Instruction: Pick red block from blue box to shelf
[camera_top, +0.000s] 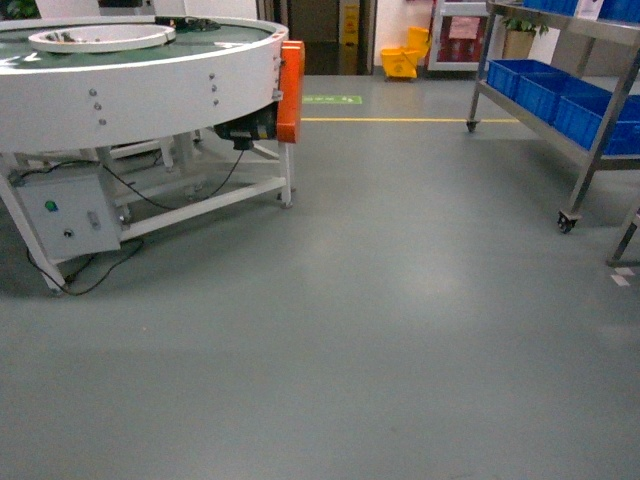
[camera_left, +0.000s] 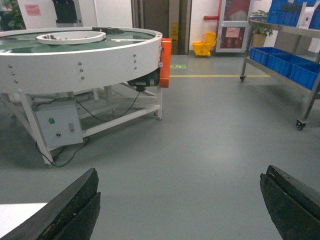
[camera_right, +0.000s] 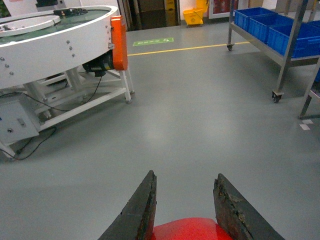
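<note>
**Desk:** Red plastic at the bottom edge of the right wrist view — is that the red block (camera_right: 192, 230)?

**Photographer:** It looks like it. A glossy red curve sits between the two dark fingers of the right gripper (camera_right: 185, 210), which close in on it from either side. Whether the pads actually press it I can't tell; the contact falls below the frame.

**Desk:** And the other arm?

**Photographer:** The left gripper (camera_left: 180, 210) has its jaws spread wide apart, nothing between them but grey floor (camera_left: 200, 150).

**Desk:** Where does the block have to go?

**Photographer:** To the steel shelf (camera_top: 600, 130) on castors, ahead and to the right, well apart from the robot. Its lower tier carries dark blue crates (camera_top: 560, 95). From the right gripper the shelf lies forward and rightward, so the right arm is the nearer one, and the base likely has to roll there first.

**Desk:** Any sign of the blue box?

**Photographer:** There are blue boxes on the shelf in these views. On the left stands a round white conveyor table (camera_top: 140, 75) with an orange guard (camera_top: 291, 90).
</note>
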